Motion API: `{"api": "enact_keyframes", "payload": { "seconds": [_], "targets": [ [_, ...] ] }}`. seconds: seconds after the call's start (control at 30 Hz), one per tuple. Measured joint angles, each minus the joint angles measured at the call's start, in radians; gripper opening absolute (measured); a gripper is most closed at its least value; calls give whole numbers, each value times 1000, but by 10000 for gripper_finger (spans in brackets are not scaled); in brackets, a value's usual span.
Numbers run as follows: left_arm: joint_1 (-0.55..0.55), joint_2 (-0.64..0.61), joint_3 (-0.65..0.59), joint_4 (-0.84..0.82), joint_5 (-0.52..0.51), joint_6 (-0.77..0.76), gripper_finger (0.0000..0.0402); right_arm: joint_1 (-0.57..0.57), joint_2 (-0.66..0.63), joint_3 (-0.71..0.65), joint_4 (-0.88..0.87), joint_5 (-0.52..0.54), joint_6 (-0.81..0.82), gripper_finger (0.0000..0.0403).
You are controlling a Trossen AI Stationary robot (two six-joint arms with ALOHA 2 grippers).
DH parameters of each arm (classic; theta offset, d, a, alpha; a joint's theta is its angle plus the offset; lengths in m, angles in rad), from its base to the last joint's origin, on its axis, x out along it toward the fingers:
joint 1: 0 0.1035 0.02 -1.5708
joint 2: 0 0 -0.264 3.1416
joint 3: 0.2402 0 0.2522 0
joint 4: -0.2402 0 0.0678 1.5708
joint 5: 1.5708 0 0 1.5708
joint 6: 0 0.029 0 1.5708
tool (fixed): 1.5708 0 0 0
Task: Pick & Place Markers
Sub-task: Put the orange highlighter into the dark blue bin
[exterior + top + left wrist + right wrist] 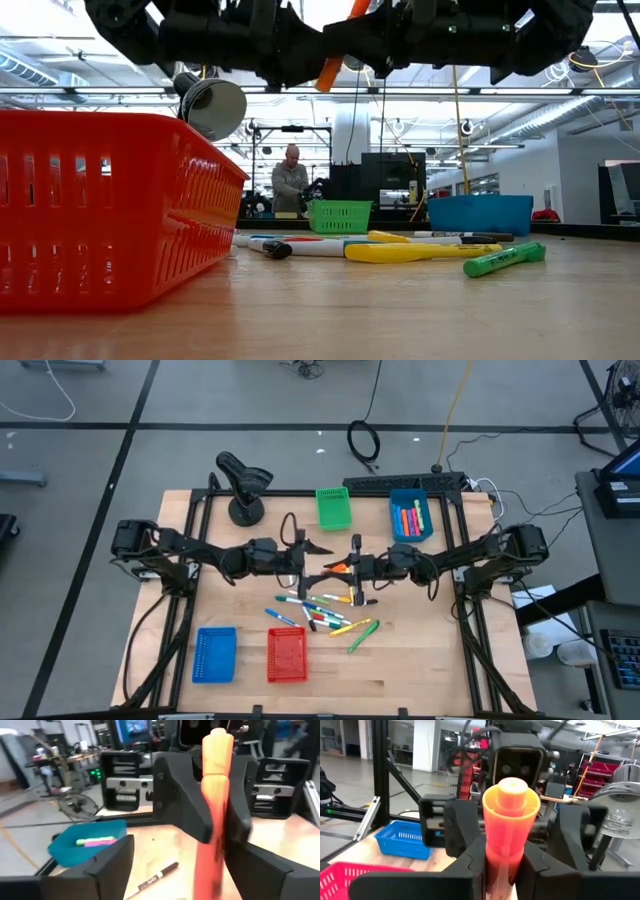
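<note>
From above, four baskets sit on the wooden table point(400, 660): a green basket point(334, 508) that looks bare inside, a teal bin point(410, 516) with a few pink, yellow and orange markers in it, plus a blue basket point(215, 654) and a red basket point(287, 655) near the front edge, both with nothing visible inside. The loose markers point(320, 615) lie scattered mid-table, a green one point(363, 635) off to the side. The right gripper point(352, 568) and left gripper point(303, 559) meet above the pile around an orange marker point(338, 567). At table level the red basket point(100, 205) fills the near side and the orange marker point(335, 58) hangs up high between the arms. The left wrist view shows its own fingers point(107, 865) spread wide around the marker; the right wrist view shows its fingers point(465, 870) clamped tight on it.
</note>
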Motion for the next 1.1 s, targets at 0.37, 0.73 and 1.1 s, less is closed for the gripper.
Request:
{"api": "enact_keyframes", "payload": {
  "seconds": [0.37, 0.73, 1.1],
  "targets": [
    [-5, -177, 0, -316, -209, 3, 326, -54, -198, -1, -433, 373, -91, 44],
    [9, -203, -1, -463, -390, 4, 293, -300, -385, -270, -302, 503, -2, 44],
    [19, -217, -1, -569, -702, -24, 267, -597, -461, -537, -116, 554, 118, 44]
  ]
}}
